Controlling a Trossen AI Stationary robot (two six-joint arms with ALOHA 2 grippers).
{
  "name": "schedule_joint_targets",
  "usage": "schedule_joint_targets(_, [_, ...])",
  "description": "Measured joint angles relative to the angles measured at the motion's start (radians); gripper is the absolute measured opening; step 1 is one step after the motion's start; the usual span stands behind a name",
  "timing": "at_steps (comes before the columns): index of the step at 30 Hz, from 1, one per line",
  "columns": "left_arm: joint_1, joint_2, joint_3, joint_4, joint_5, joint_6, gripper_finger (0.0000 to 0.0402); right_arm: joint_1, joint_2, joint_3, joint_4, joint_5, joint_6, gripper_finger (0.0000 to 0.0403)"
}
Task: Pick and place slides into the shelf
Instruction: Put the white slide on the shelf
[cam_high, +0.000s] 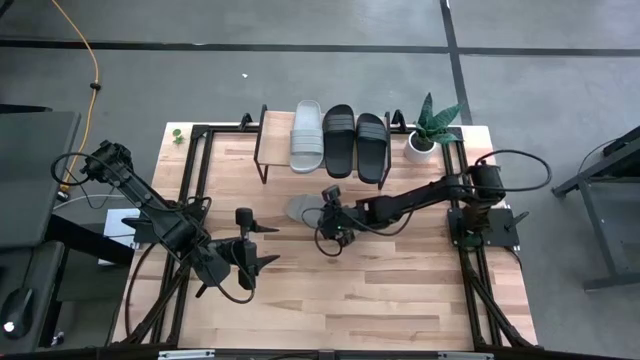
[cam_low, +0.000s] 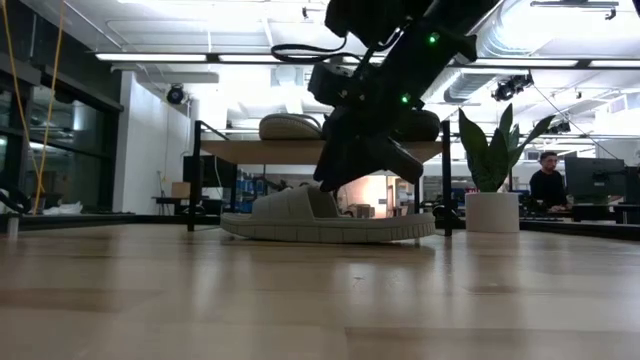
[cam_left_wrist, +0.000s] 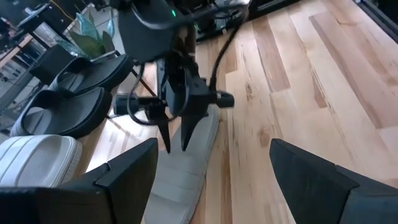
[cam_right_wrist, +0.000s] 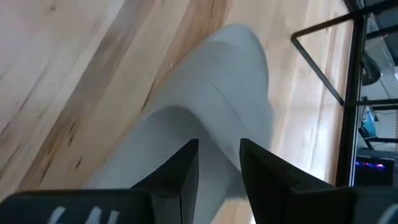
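A light grey slide (cam_high: 300, 207) lies sole-down on the table in front of the shelf (cam_high: 274, 130). It also shows in the low view (cam_low: 330, 220) and in the right wrist view (cam_right_wrist: 217, 93). On the shelf lie a light grey slide (cam_high: 307, 137) and two black slides (cam_high: 338, 140) (cam_high: 371, 147). My right gripper (cam_high: 320, 212) points down over the grey slide's footbed (cam_right_wrist: 161, 137), behind its strap (cam_right_wrist: 236, 68), with a narrow gap between its fingers. My left gripper (cam_high: 268, 245) is open and empty, to the table's left of that slide. My right gripper has its fingertips (cam_left_wrist: 185, 140) right at the grey slide's strap, near its rear edge, coming from above and pointing down. I cannot tell whether they touch it. The slide lies flat on the table.
A potted plant (cam_high: 425, 135) stands at the shelf's right end. The shelf's left part is bare board. Dark frame rails (cam_high: 190, 180) run along the table's sides. A person (cam_low: 545, 185) sits in the room beyond the table.
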Motion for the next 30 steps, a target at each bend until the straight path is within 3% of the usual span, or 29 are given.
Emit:
schedule_joint_targets(20, [0.000, 0.000, 0.000, 0.010, 0.000, 0.008, 0.0298, 0.000, 0.071, 0.001, 0.146, 0.063, -0.026, 0.0105])
schedule_joint_targets(30, [0.000, 0.000, 0.000, 0.010, 0.000, 0.008, 0.0298, 0.000, 0.071, 0.001, 0.144, 0.027, 0.001, 0.0007])
